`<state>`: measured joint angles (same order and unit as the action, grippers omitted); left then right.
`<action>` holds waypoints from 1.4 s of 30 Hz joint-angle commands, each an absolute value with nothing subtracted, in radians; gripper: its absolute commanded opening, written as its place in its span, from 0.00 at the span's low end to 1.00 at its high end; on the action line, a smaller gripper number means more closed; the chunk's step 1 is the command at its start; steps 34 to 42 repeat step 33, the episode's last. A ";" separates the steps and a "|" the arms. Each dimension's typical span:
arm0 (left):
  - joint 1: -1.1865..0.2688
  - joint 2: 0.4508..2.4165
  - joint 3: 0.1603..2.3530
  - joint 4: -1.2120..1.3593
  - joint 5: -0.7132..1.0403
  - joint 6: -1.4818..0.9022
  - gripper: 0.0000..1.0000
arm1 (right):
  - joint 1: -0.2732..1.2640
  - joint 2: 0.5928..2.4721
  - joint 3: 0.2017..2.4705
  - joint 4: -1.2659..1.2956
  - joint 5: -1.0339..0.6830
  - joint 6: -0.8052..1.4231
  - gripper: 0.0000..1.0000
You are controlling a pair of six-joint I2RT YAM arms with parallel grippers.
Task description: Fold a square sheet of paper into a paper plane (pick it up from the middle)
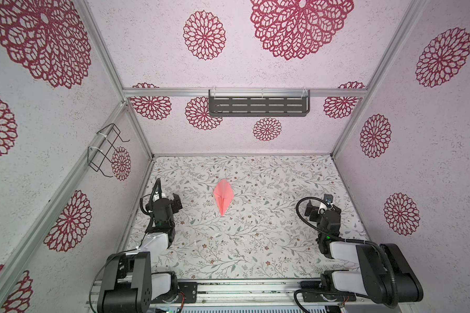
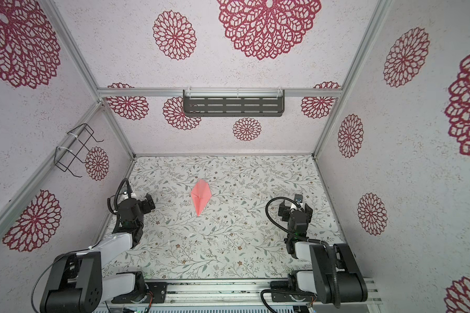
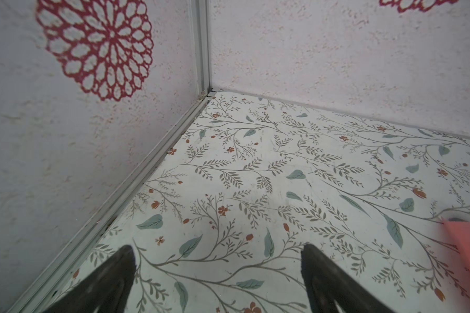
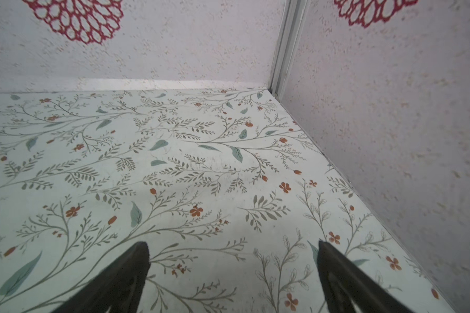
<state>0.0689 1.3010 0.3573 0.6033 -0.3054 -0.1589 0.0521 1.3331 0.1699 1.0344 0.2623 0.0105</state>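
A: Where is the paper plane (image 1: 222, 195)?
B: I see it lying on the table (image 1: 255, 244), between my two arms, apart from both.
A: And the jaws?
B: Left gripper (image 3: 217, 249) and right gripper (image 4: 232, 245) are spread wide, holding nothing.

I count one paper plane (image 1: 222, 196), two robot arms (image 1: 160, 214) (image 1: 328, 219), one slotted shelf (image 1: 258, 106) and one wire rack (image 1: 105, 150).

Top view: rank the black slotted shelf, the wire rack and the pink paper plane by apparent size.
Largest to smallest, in a top view:
1. black slotted shelf
2. wire rack
3. pink paper plane
Shelf and rack are mounted higher, nearer the camera than the plane lying on the table, so true sizes stay unsure.
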 commanded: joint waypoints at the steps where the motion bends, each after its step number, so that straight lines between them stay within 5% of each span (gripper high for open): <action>1: 0.094 1.352 0.348 0.814 -0.170 -0.105 0.98 | 0.009 1.390 0.179 1.209 0.125 0.018 0.99; 12: 0.104 1.555 0.381 0.964 -0.181 -0.107 0.97 | 0.000 1.532 0.248 1.209 0.099 0.020 0.99; 42: 0.126 1.553 0.436 0.848 -0.174 -0.136 0.97 | 0.009 1.533 0.264 1.181 0.147 0.023 0.99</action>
